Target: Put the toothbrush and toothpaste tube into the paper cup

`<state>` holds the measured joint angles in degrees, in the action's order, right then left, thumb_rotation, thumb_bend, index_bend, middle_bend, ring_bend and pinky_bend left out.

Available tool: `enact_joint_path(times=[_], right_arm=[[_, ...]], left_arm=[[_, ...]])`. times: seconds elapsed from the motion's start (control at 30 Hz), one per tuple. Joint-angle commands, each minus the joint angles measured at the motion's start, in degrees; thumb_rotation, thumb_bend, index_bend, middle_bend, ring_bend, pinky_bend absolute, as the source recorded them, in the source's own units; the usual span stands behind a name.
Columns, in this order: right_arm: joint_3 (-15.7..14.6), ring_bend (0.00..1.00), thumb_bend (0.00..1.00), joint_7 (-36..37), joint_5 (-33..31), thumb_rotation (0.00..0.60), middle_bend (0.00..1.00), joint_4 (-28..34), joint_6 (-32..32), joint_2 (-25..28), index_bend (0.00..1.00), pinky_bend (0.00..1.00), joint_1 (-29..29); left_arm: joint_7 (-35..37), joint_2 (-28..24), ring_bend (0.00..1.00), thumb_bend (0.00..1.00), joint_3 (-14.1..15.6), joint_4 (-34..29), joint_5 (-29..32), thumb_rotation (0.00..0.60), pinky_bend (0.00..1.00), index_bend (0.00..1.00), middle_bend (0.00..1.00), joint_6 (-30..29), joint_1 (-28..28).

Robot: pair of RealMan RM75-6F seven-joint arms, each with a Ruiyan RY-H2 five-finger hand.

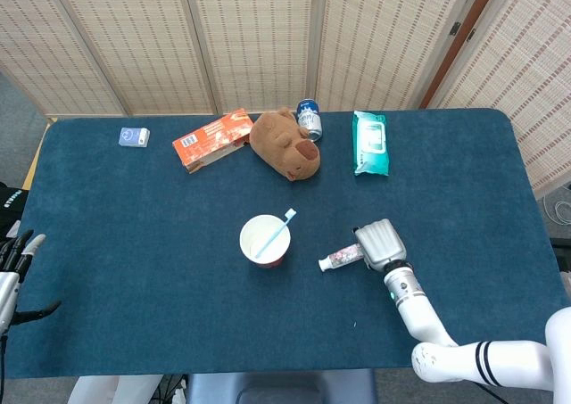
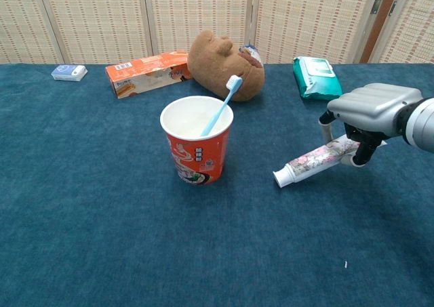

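Right hand (image 2: pixel 369 114): fingers curled around floral toothpaste tube (image 2: pixel 313 162), cap end toward paper cup (image 2: pixel 197 148), well apart from it. Blue toothbrush (image 2: pixel 220 106): standing in cup. Left hand (image 1: pixel 11 275): fingers spread, holding nothing.

Right hand (image 1: pixel 381 244): you see a silver-grey, boxy metallic shell with a rounded back; in the chest view (image 2: pixel 369 114) its fingers (image 2: pixel 361 153) end in pale, whitish-grey tips.
Right wrist: a smooth silver cylinder behind the right hand, with a small green indicator light glowing on it in the head view.
Right arm: glossy white rounded links, with black rings banding the joint behind the wrist.
Left hand (image 1: pixel 11 270): pale grey body with thin dark fingers, only partly in your head view.
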<state>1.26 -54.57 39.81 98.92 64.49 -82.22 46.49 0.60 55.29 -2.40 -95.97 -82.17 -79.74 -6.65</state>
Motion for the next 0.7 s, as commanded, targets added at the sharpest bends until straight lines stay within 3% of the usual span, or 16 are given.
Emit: enact_joint_path(times=[0.03,0.53,0.7], right_arm=[[-0.13,1.00,0.23,0.24,0.00,0.600,1.00,0.13,-0.24,0.11,0.52,1.00,-0.02],[-1.28,1.00,0.10,-1.85,-2.85,0.600,1.00,0.84,-1.79,-0.32,0.33,1.00,1.51],[-1.51,1.00,0.09,-1.45,-2.48,0.600,1.00,1.02,-1.94,-0.71,0.33,1.00,1.72]], left_arm=[[0.02,-0.02,0.00,0.00,0.01,-0.04,0.13,0.600,0.00,0.00,0.00,-0.03,0.05],[0.81,-0.22,0.00,0.00,0.06,0.26,0.21,0.600,0.00,0.00,0.00,-0.14,0.21],[0.75,-0.18,0.00,0.00,0.07,0.32,0.19,0.600,0.00,0.00,0.00,-0.06,0.14]])
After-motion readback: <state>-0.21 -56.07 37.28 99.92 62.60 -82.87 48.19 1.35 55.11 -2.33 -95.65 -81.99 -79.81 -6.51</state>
